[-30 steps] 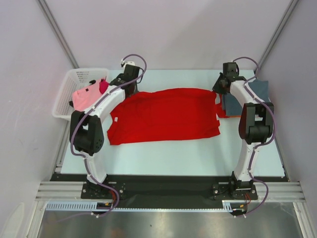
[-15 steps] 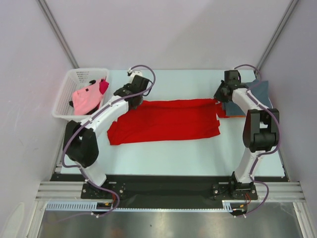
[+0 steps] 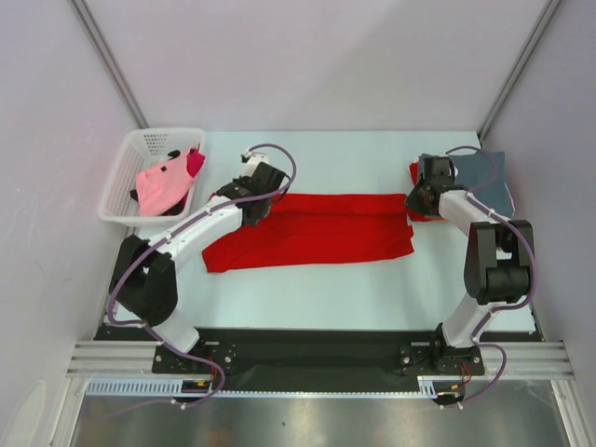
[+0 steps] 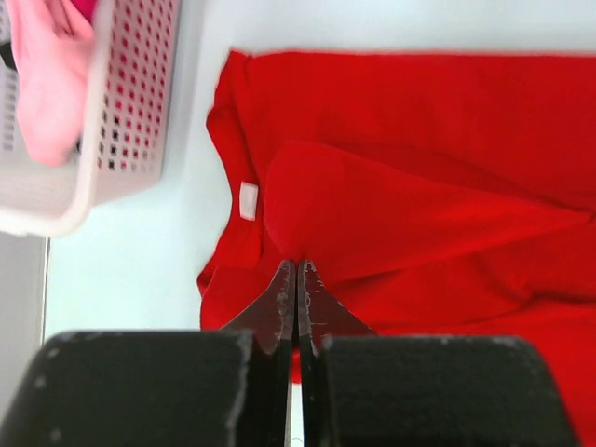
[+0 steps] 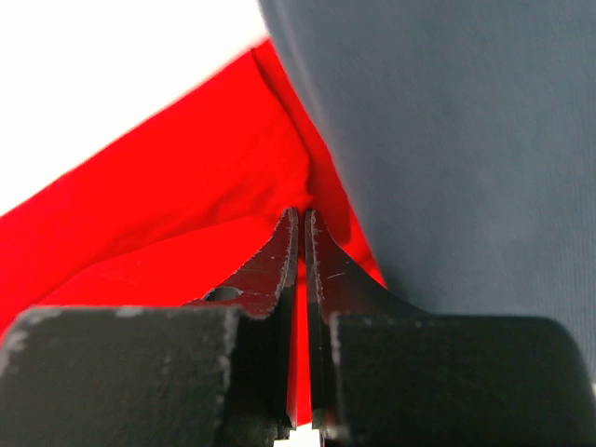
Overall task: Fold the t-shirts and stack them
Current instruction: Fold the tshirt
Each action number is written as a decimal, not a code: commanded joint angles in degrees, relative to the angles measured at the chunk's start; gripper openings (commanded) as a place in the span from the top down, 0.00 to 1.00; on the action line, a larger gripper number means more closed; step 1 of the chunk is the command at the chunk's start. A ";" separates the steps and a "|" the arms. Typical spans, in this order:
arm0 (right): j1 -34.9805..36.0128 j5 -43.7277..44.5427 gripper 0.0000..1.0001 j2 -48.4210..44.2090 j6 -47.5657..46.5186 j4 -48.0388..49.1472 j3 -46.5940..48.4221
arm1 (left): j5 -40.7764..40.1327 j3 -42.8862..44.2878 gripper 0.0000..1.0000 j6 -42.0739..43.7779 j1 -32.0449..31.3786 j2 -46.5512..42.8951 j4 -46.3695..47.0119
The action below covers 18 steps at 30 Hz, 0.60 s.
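Observation:
A bright red t-shirt (image 3: pixel 317 233) lies crosswise on the table, its far part doubled over toward the near side. My left gripper (image 3: pixel 255 209) is shut on the folded cloth at the shirt's left end, near the white neck label (image 4: pixel 248 200); the left wrist view shows the red t-shirt (image 4: pixel 419 214) pinched at the tips of that left gripper (image 4: pixel 296 266). My right gripper (image 3: pixel 417 199) is shut on the shirt's right end, with red t-shirt cloth (image 5: pixel 158 233) between the right gripper's (image 5: pixel 302 216) closed fingers. A grey-blue t-shirt (image 3: pixel 484 177) (image 5: pixel 447 140) lies just right of it.
A white lattice basket (image 3: pixel 154 142) (image 4: pixel 130 121) stands at the back left of the pale table (image 3: pixel 317 284), holding a pink shirt (image 3: pixel 160 186) (image 4: pixel 47 84) and a magenta one (image 3: pixel 196 162). Grey walls close in both sides.
Both grippers have come toward the near side, carrying the red shirt's far edge over itself. The red shape is now a narrower band.

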 commanded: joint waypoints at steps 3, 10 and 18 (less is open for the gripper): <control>0.33 2.45 1.00 -3.88 2.39 5.99 -3.72 | -2.32 -4.91 1.00 -3.29 -1.46 -2.86 -0.31; 1.12 5.78 1.00 -5.63 4.85 8.80 -8.64 | -1.61 -10.01 1.00 -6.11 -4.09 -4.26 0.21; 4.11 12.64 0.53 -12.66 7.31 14.24 -15.85 | 0.93 -14.84 0.80 -8.22 -5.15 -6.02 2.06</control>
